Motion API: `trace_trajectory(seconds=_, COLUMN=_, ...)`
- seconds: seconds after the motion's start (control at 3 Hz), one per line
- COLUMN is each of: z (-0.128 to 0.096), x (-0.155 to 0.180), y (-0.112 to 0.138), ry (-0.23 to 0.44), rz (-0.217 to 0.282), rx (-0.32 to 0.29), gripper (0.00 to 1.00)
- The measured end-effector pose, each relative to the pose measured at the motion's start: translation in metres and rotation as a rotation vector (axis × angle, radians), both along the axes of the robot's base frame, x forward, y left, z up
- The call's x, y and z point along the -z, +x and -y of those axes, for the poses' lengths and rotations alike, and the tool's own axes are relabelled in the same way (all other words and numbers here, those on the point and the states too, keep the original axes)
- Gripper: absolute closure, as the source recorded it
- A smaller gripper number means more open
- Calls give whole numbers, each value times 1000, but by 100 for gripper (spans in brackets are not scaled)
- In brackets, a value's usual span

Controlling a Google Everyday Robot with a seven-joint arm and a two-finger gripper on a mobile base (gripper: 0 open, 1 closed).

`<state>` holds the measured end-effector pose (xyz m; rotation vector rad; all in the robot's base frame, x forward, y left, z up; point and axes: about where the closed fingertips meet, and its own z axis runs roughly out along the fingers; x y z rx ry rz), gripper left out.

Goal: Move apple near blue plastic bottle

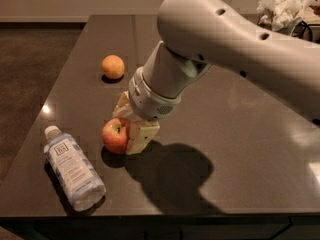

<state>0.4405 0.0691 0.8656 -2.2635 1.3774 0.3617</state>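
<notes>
At the far left, a strip of dark floor [30, 69] runs beside the table [240, 149], whose dark, glossy top fills most of the view. Near the table's front left corner a bottle [72, 169] lies on its side. Its white cap [51, 131] points toward the back left, and its pale blue-and-white label [70, 161] faces up.

Further back, and a little to the right, a small orange [113, 66] sits alone on the tabletop, well apart from the bottle.

Between the two, and closer to the front, is the apple [114, 135]. It is red with a yellowish patch and its stem dimple is turned upward. It is near the bottle, just to the right of the cap end, with a gap between them. It is low at the tabletop, but whether it rests on the surface cannot be told.

The gripper [125, 132] is opening around the apple. One of its cream fingers [141, 136] is at the apple's right side and the other sits behind it. A dark shadow [170, 174] spreads to the right and front.

The thick pale arm [225, 39] rises from the gripper and runs off the right edge. At the top right corner is a wad of white paper [282, 9].
</notes>
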Motion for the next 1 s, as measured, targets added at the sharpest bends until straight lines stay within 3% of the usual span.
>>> trace_trajectory(seconds=0.33, z=-6, x=6, y=-6, ry=-15, rz=-10, rx=-35, gripper=59)
trace_trajectory(seconds=1.0, z=-7, x=11, y=-6, ry=-36, rz=-23, rx=-45, gripper=13)
